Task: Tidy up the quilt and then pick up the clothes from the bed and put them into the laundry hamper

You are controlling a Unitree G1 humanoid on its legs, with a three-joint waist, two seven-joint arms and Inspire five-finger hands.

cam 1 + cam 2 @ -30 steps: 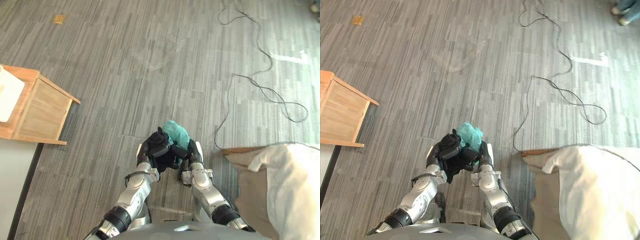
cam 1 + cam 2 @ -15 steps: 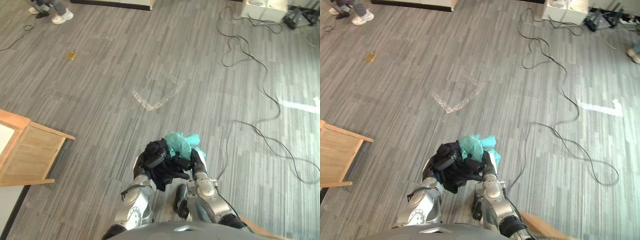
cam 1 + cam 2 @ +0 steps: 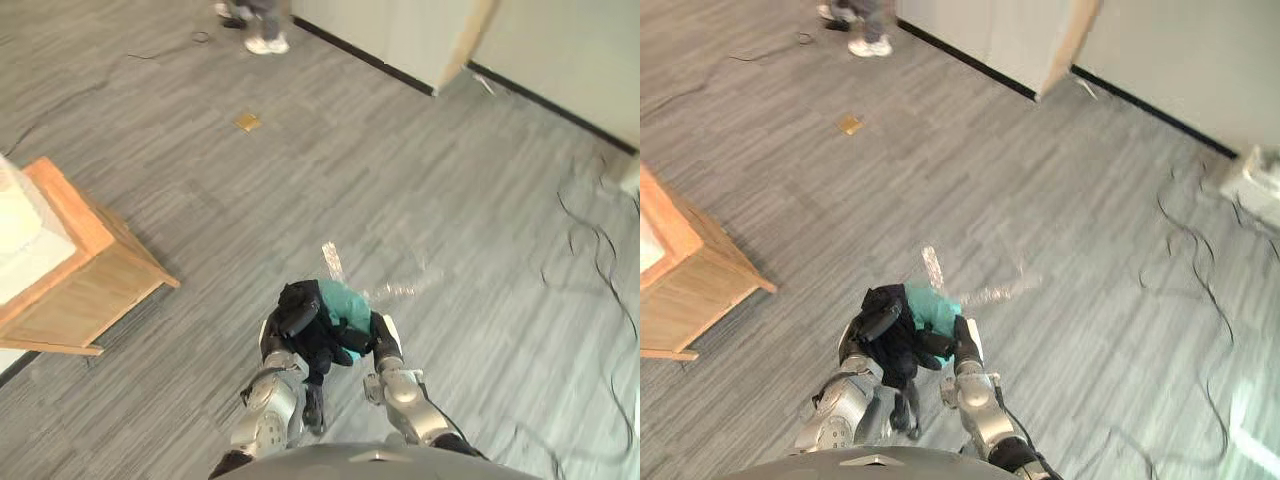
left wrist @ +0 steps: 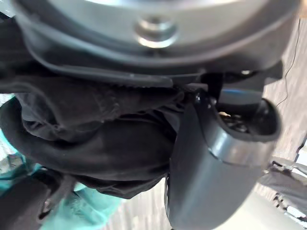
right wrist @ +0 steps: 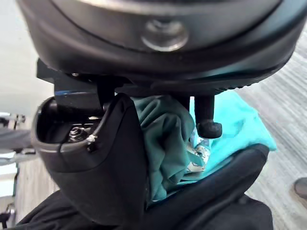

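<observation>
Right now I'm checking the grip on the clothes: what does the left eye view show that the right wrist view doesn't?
The left eye view adds the surroundings: a wooden frame, a person's shoes, and the left hand curled over the bundle above the floor. The right wrist view adds the close-up: the right hand with its thumb pressed into the cloth's folds. Both show the teal cloth against the black garment.
</observation>
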